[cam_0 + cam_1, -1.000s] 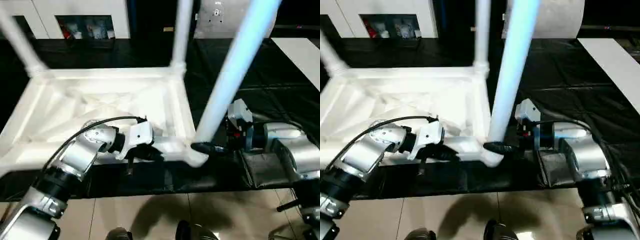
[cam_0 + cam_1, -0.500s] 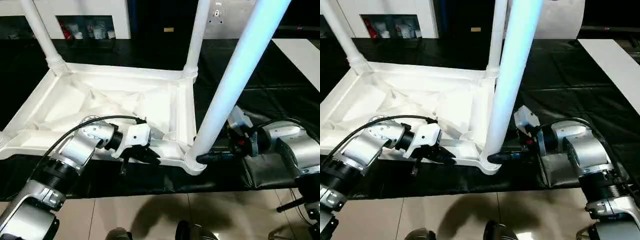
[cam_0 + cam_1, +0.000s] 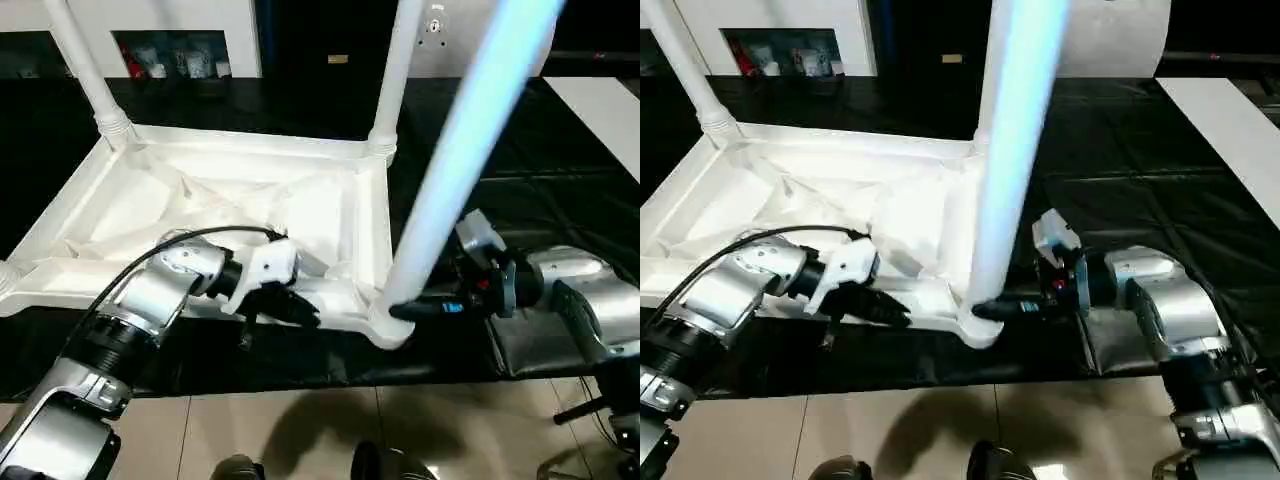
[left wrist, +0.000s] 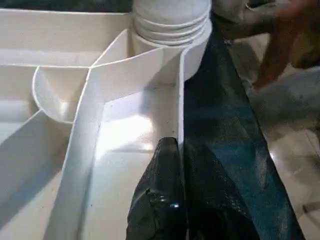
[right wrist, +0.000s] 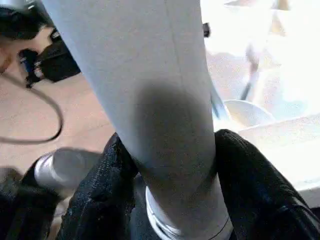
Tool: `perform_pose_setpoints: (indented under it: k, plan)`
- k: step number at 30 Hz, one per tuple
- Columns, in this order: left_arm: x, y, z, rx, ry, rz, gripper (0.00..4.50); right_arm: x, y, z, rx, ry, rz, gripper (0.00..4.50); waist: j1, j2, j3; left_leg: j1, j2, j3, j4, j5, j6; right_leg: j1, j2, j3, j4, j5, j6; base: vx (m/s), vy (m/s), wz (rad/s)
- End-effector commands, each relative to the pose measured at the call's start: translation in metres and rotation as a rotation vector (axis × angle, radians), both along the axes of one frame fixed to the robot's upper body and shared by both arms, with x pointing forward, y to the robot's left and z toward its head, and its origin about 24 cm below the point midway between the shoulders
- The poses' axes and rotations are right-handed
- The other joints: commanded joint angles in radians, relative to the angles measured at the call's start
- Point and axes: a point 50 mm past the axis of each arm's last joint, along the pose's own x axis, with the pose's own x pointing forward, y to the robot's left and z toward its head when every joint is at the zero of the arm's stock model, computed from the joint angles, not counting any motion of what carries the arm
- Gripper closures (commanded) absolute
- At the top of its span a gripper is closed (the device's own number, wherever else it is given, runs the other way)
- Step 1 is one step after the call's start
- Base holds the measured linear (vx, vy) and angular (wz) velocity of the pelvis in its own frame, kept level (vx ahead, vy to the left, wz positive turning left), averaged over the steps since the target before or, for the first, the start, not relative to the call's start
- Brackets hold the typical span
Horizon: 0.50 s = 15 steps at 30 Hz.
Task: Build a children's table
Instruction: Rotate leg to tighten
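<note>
The children's table top (image 3: 200, 200) lies upside down on the black sheet, ribbed side up. Two white legs (image 3: 395, 70) (image 3: 85, 70) stand in its far corner sockets. A third leg (image 3: 450, 170) rises, leaning right, from the near right socket (image 3: 385, 325). My right gripper (image 3: 402, 305) is at that leg's base, its black fingers (image 5: 250, 180) pressed against both sides of the tube (image 5: 150, 90). My left gripper (image 3: 300, 310) is shut on the thin near rim (image 4: 181, 100) of the top, just left of that corner.
The black-sheeted work table (image 3: 520, 140) stretches to the right and back. A white panel (image 3: 600, 110) lies at its far right. Shelving (image 3: 170, 55) stands behind. Tiled floor (image 3: 300, 420) and the table's front edge lie just below both grippers.
My right gripper's fingers have closed in on the near right leg's base. The left gripper keeps its hold on the rim. The table top shifted early on.
</note>
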Motion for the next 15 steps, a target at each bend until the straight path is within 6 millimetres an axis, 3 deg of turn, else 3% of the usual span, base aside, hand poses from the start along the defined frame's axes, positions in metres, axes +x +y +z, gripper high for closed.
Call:
perform_pose_setpoints:
  k: [1, 5, 6, 7, 9, 11, 15]
  plan:
    - [0.003, -0.016, 0.004, -0.049, -0.037, 0.086, 4.5, -0.002, 0.025, -0.001, 0.041, 0.003, -0.018, 2.46, -0.008, -0.015, -0.068, -0.012, 0.004, 0.015, -0.066, -0.058, 0.097, 0.085, -0.049, 0.054, -0.087, -0.509, -0.032, 0.0, 0.0, 0.0]
    - [0.008, -0.025, 0.007, -0.079, -0.044, 0.263, 4.5, 0.011, 0.043, -0.011, -0.015, -0.02, -0.256, 2.49, -0.038, -0.014, -0.065, -0.018, -0.001, 0.01, -0.065, -0.089, 0.065, 0.089, -0.048, 0.043, -0.097, -0.55, 0.006, 0.0, 0.0, 0.0]
    - [0.009, -0.027, 0.008, -0.087, -0.042, 0.297, 4.5, 0.014, 0.046, -0.012, -0.017, -0.014, -0.301, 2.49, -0.041, -0.013, -0.065, -0.016, -0.002, 0.009, -0.065, -0.096, 0.066, 0.088, -0.049, 0.04, -0.101, -0.556, 0.009, 0.0, 0.0, 0.0]
    - [0.01, -0.033, 0.009, -0.105, -0.041, 0.35, 4.5, 0.02, 0.052, -0.013, -0.019, -0.006, -0.407, 2.5, -0.058, -0.012, -0.065, -0.024, -0.003, 0.007, -0.065, -0.094, 0.07, 0.093, -0.048, 0.037, -0.1, -0.542, 0.013, 0.0, 0.0, 0.0]
    - [0.012, -0.042, 0.01, -0.13, -0.042, 0.427, 4.5, 0.028, 0.061, -0.014, -0.032, 0.001, -0.547, 2.53, -0.07, -0.01, -0.067, -0.018, -0.007, 0.007, -0.062, -0.103, 0.076, 0.09, -0.049, 0.031, -0.109, -0.551, 0.017, 0.0, 0.0, 0.0]
    - [0.015, -0.05, 0.01, -0.145, -0.058, 0.513, 4.5, 0.034, 0.068, -0.015, -0.04, -0.008, -0.654, 2.54, -0.075, -0.01, -0.067, -0.023, -0.006, 0.005, -0.064, -0.09, 0.083, 0.092, -0.047, 0.03, -0.108, -0.528, 0.015, 0.0, 0.0, 0.0]
    - [0.018, -0.062, 0.011, -0.153, -0.083, 0.602, 4.5, 0.04, 0.076, -0.016, -0.05, -0.037, -0.777, 2.54, -0.073, -0.008, -0.07, -0.015, 0.0, 0.007, -0.067, -0.072, 0.103, 0.085, -0.048, 0.04, -0.1, -0.47, -0.012, 0.0, 0.0, 0.0]
